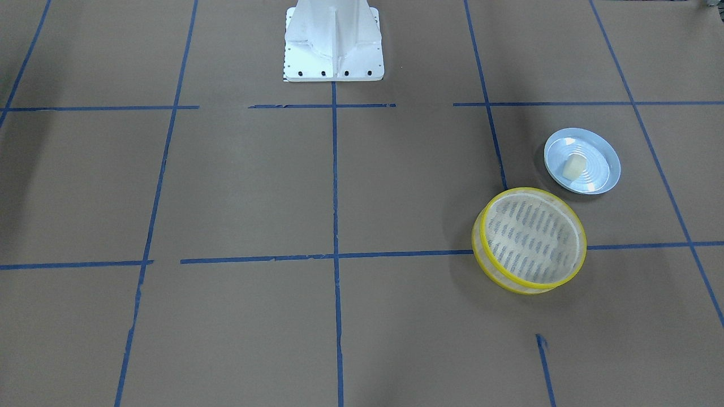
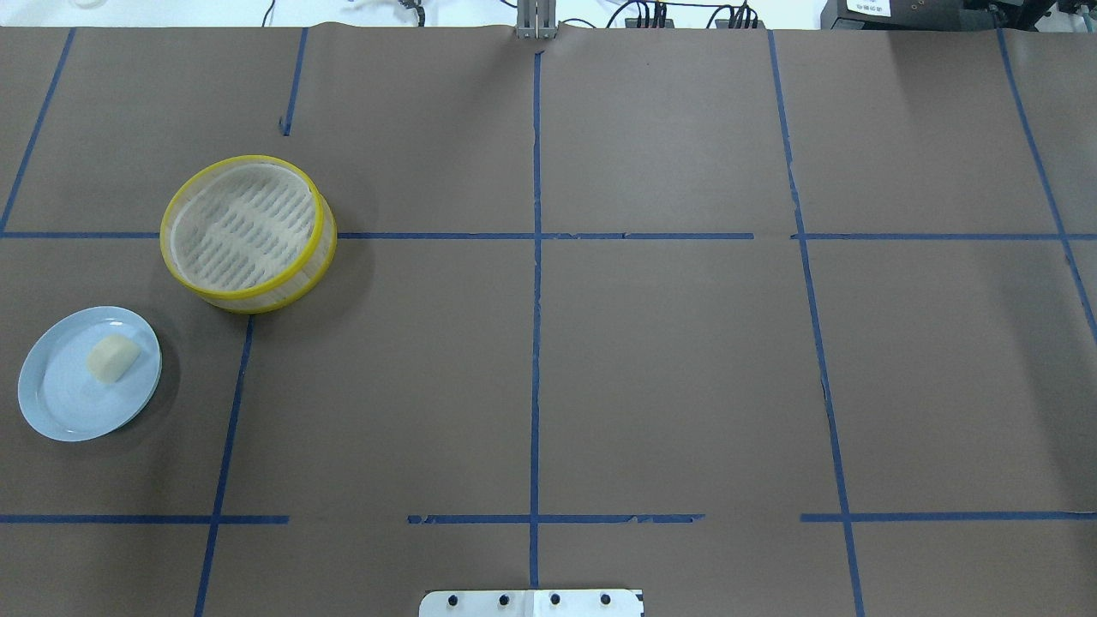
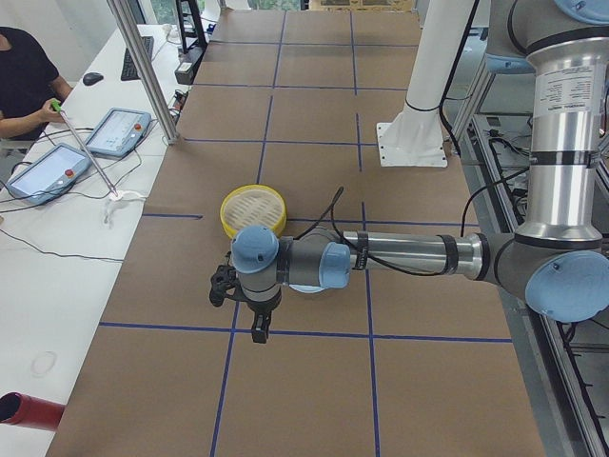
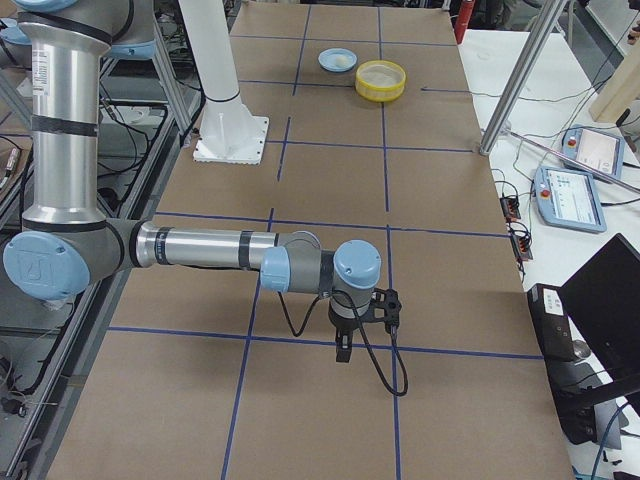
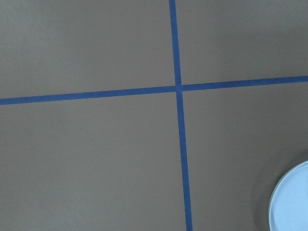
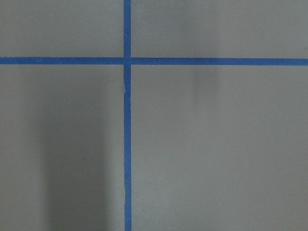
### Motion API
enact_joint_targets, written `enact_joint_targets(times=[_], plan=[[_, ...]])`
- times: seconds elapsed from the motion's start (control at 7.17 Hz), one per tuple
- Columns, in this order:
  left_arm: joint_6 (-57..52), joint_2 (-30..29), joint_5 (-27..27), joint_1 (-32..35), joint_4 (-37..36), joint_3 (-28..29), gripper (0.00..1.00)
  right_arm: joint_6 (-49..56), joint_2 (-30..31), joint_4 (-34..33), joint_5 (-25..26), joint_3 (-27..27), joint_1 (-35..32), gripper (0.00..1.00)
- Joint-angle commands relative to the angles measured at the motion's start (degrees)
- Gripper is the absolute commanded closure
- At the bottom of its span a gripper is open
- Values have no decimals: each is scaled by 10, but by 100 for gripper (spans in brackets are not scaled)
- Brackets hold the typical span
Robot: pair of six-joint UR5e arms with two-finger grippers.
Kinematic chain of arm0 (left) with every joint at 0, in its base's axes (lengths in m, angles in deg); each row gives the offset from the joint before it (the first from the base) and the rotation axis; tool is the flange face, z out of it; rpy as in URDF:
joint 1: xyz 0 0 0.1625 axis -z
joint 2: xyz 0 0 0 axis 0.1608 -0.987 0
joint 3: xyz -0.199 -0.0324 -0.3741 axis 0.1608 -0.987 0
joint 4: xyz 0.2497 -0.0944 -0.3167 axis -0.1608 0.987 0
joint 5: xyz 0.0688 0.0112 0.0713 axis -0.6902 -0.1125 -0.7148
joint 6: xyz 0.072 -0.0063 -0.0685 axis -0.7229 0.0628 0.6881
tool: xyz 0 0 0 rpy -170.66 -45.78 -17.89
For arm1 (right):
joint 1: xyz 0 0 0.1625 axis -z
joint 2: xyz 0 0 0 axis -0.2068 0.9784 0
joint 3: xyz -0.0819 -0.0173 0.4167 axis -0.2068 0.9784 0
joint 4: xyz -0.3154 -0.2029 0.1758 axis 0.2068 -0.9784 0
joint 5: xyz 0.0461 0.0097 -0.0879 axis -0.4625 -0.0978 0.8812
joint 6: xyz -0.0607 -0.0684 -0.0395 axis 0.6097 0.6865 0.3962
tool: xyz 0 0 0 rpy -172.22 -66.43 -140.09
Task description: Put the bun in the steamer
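Overhead exterior shows one bun (image 2: 112, 357), one steamer (image 2: 244, 227) and one plate (image 2: 60, 403), all at the left of the frame. The bun is a cream-white, rounded blocky lump, smooth and matte. It lies on the plate, right of its middle and outside the steamer. The plate is round, pale blue and glossy, with concentric rings (clearest in the front-facing view). The steamer stands up and right of the plate, apart from it. It is a shallow round basket with two bright yellow rims, a translucent whitish wall and a slotted base.

Brown paper covers the table (image 2: 668, 360), gridded with blue tape lines (image 2: 536, 300).

Two arms show in the side views only, silver tubes with pale blue joint caps. The left gripper (image 3: 258, 331) hangs near the plate. The right gripper (image 4: 343, 350) hangs well apart from the steamer. I cannot tell whether either is open or closed.
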Motion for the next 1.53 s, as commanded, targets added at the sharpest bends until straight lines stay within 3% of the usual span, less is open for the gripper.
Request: enact_joint_targets(times=[0.0,0.42,0.56,0.84,1.12,1.26,1.4], plan=[[0,-5,0,0,2,-6,0,0,0,0,0,0,1,0],[7,-5,-2,1,3,-42,0,0,0,0,0,0,1,0],[39,17,-36,-5,2,-117,0,0,0,0,0,0,1,0],[143,27,-50,-103,-13,-213,0,0,0,0,0,0,0,0],[210,27,-50,-172,-11,-232,0,0,0,0,0,0,1,0],[295,27,-52,-231,-7,-230,0,0,0,0,0,0,1,0],[365,27,-90,-284,26,-229,0,0,0,0,0,0,0,0]])
